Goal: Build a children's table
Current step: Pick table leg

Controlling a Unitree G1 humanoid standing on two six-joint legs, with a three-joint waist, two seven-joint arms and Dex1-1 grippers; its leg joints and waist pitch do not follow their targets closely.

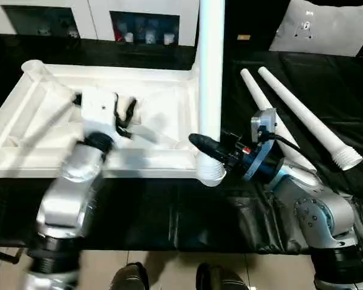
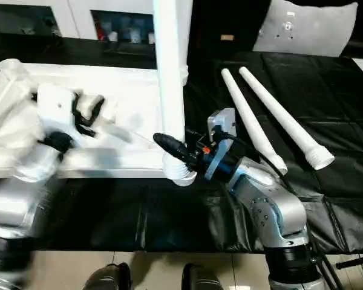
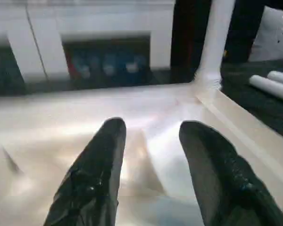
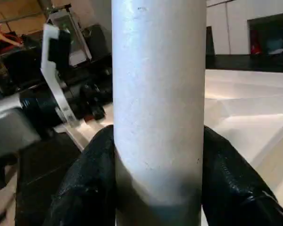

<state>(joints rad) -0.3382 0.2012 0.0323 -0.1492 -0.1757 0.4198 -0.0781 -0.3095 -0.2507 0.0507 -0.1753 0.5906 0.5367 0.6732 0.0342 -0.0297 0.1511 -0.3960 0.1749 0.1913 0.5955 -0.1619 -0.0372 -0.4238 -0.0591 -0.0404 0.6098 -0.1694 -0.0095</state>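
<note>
Your R gripper (image 1: 201, 145) is clamped on the upright leg (image 1: 210, 72) at the tabletop's (image 1: 163, 90) near-right corner; L gripper (image 3: 151, 155) gapes empty over the top.

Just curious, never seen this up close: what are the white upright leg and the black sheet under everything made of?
The white tubular upright leg looks like moulded plastic, smooth with a dull sheen and faint specks in the right wrist view. The black table covering seems thin glossy plastic film or coated fabric, judging by its shiny creases.
</note>
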